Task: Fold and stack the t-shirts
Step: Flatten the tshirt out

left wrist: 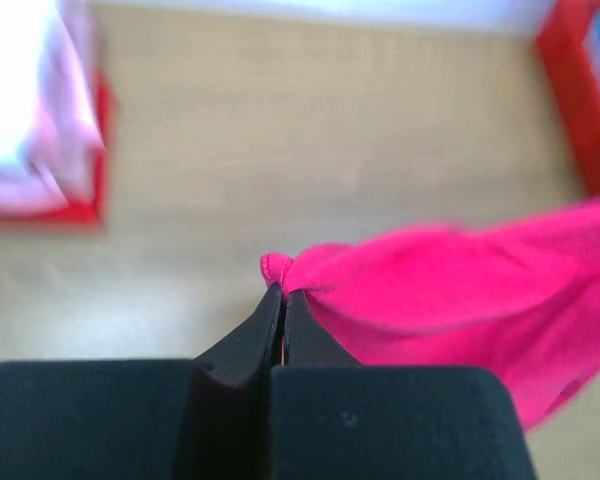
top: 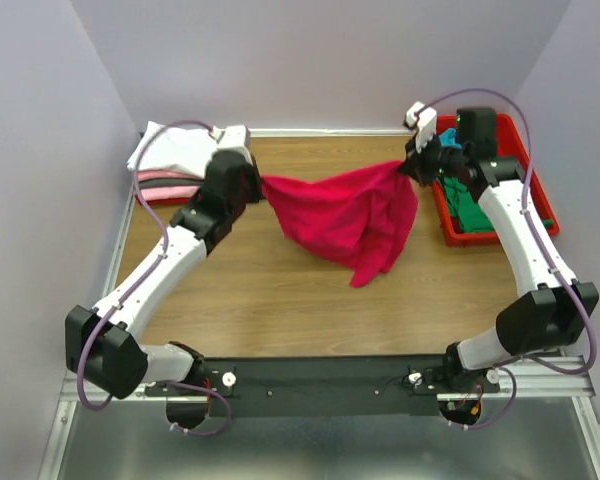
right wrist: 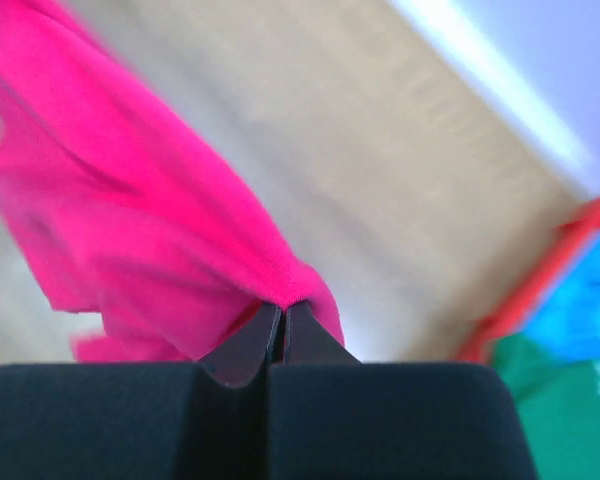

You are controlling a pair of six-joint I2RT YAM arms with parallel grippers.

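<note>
A crimson-pink t-shirt (top: 348, 215) hangs stretched in the air between my two grippers above the wooden table (top: 280, 290). My left gripper (top: 261, 184) is shut on its left end; the pinched cloth (left wrist: 280, 268) shows at the fingertips (left wrist: 282, 292). My right gripper (top: 405, 166) is shut on its right end (right wrist: 300, 290). The shirt's middle sags, and a loose tail reaches down towards the table (top: 365, 275). White and pale pink folded shirts (top: 170, 152) are stacked at the back left. Teal and green shirts (top: 472, 215) lie in the right tray.
A red plastic tray (top: 535, 185) stands at the back right, partly behind my right arm. Another red tray (top: 170, 197) lies under the stack at the back left. Walls close in the table on three sides.
</note>
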